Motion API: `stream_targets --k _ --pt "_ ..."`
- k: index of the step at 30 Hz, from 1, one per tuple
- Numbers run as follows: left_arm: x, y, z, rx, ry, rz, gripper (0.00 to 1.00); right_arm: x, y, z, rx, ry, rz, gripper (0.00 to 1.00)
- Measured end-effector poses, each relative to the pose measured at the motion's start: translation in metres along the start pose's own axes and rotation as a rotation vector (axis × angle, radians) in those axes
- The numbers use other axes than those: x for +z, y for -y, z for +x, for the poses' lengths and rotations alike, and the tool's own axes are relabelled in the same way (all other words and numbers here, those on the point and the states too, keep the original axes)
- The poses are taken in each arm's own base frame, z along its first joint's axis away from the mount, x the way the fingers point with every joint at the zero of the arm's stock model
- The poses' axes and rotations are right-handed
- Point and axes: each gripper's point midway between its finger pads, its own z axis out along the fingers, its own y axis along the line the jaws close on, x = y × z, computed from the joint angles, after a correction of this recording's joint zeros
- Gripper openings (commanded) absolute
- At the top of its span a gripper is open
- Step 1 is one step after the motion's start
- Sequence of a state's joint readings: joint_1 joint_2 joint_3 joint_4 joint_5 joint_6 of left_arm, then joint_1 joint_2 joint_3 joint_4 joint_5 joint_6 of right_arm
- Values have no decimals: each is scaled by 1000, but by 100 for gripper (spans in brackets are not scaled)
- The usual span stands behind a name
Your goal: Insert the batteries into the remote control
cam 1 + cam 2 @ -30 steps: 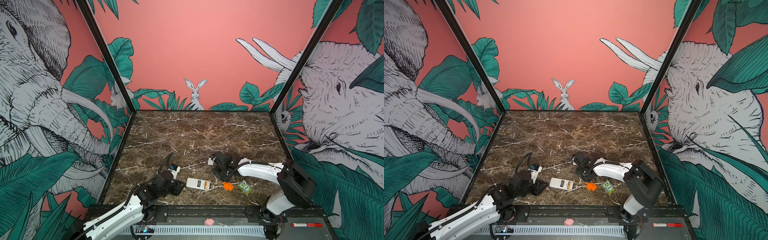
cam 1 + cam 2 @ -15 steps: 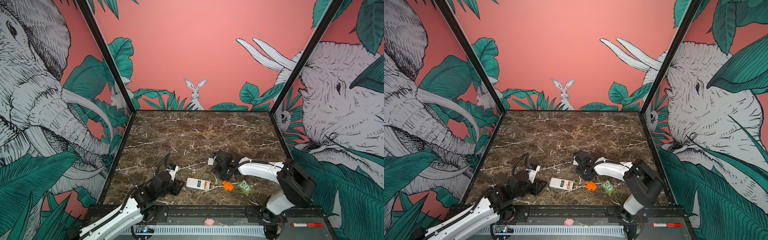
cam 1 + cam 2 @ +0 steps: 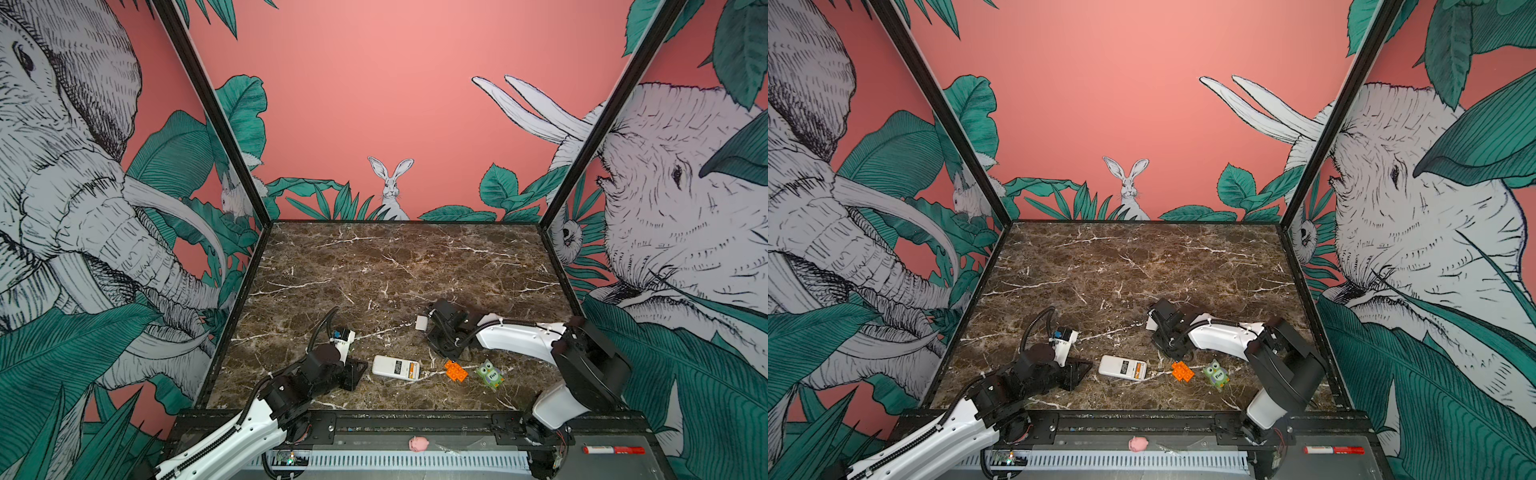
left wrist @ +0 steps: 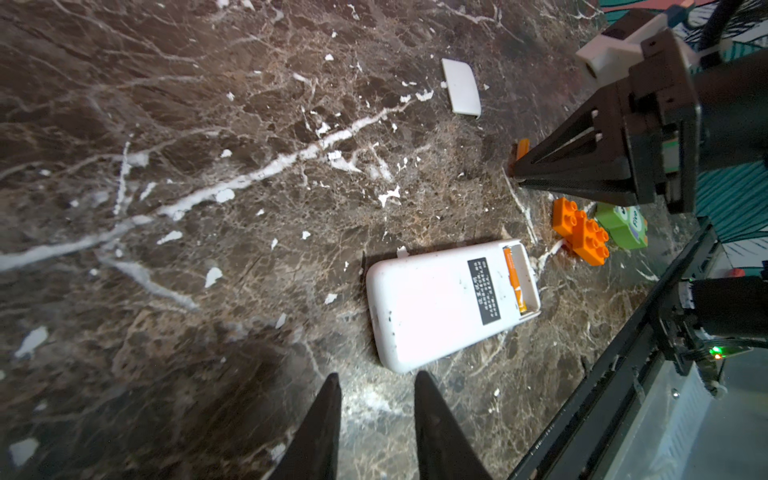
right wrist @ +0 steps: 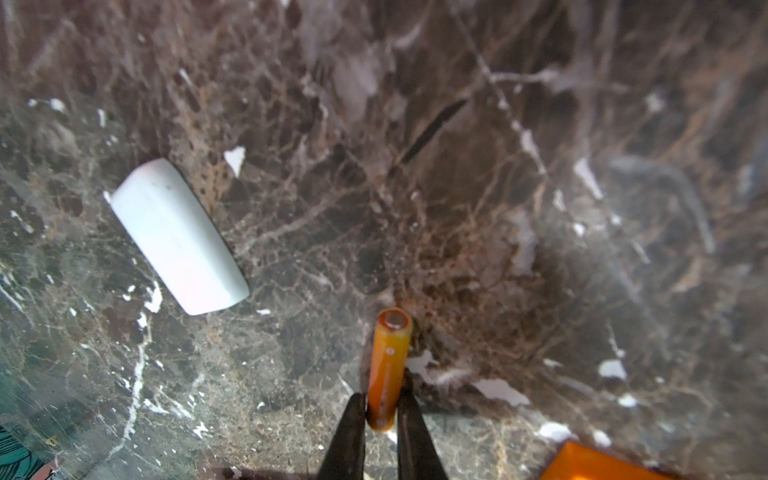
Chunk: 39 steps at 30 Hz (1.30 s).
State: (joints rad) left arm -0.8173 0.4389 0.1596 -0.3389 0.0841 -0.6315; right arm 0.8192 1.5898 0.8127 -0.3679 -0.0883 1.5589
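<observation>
The white remote control [image 3: 395, 368] [image 4: 449, 299] lies back-up on the marble floor, its end compartment uncovered. One of the orange batteries [image 4: 515, 278] lies inside that compartment. The other battery [image 5: 388, 365] is pinched at one end by my right gripper [image 5: 382, 401] [image 3: 449, 355], low over the floor, beyond the remote's open end. From the left wrist view this battery [image 4: 522, 148] pokes out past the right fingertips. My left gripper [image 4: 377, 376] [image 3: 357, 372] sits just off the remote's closed end, open with nothing between its fingers.
A white battery cover [image 5: 178, 237] [image 3: 422, 323] lies loose behind the right gripper. An orange studded brick [image 3: 456, 370] and a green owl toy [image 3: 490, 374] sit right of the remote. A pink lump [image 3: 417, 444] and a red marker [image 3: 613, 449] lie on the front rail.
My right gripper's jaws have closed onto the orange battery, staying at the same spot. The left gripper has hardly moved.
</observation>
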Motion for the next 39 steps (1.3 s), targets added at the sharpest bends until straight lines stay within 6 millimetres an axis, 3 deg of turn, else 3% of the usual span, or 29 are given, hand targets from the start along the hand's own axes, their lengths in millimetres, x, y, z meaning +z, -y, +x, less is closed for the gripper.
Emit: stream_targets --k 10,24,39 --pt "0 0 0 1 3 -2 32 0 0 2 -70 -24 21 6" --pt "0 -1 0 4 2 -5 32 -1 2 4 -348 -65 123 7" --pt "1 -6 3 5 -20 -32 32 -7 21 8 -495 -105 216 26"
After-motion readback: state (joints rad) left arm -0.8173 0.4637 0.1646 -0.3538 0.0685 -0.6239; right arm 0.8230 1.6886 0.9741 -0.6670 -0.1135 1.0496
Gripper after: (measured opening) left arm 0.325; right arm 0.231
